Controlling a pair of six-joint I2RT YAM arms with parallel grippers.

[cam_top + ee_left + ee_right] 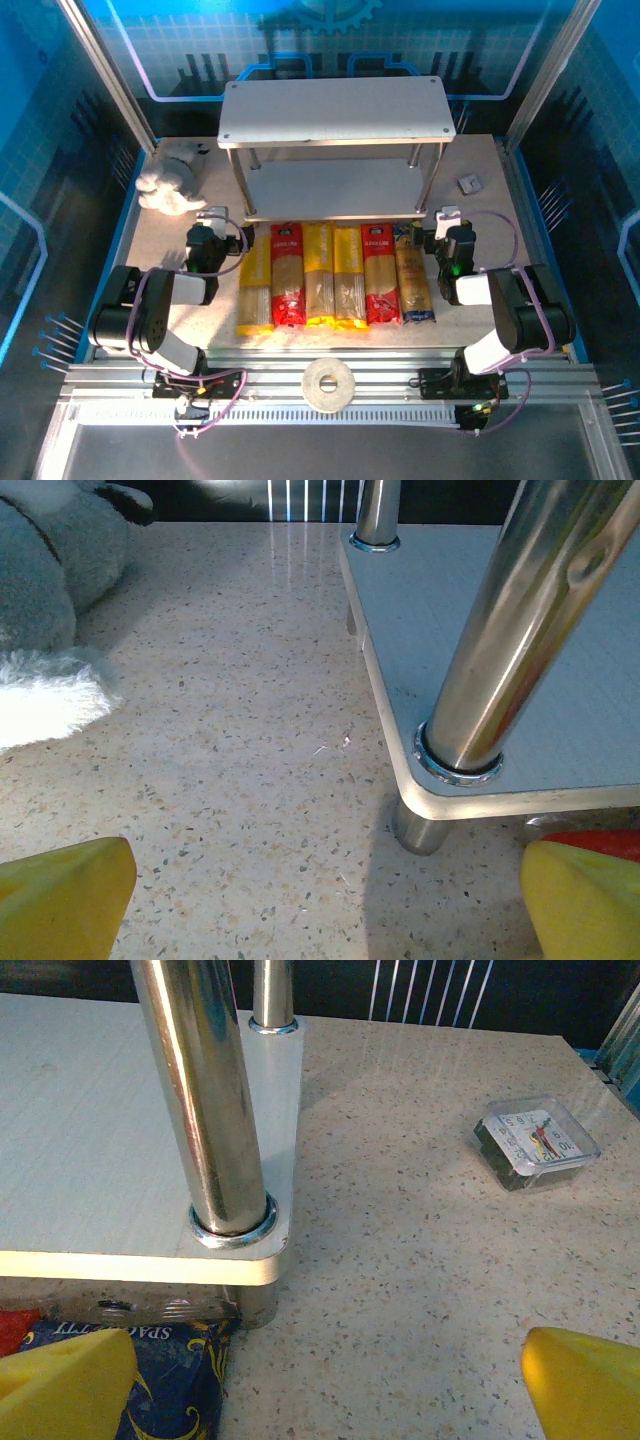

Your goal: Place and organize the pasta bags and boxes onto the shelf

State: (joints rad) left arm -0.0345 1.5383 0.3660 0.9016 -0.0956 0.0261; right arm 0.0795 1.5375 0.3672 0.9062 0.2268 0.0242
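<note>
Six long spaghetti packs lie side by side on the table in front of the shelf (335,110): a yellow pack (255,290), a red pack (287,275), two more yellow packs (318,275) (349,275), a second red pack (379,272) and a clear/tan pack (413,285). Its dark blue end (150,1380) lies against the shelf's front right leg. My left gripper (222,222) (325,915) stands open by the front left leg (520,630), nothing between its yellow fingertips (60,900). My right gripper (447,220) (325,1395) is open too, over bare table beside the lower board (100,1140).
A grey-white plush toy (170,185) (40,610) lies left of the shelf. A small clock in a clear case (470,183) (535,1140) sits to its right. A tape roll (328,383) rests on the rail at the near edge. Blue walls enclose the table.
</note>
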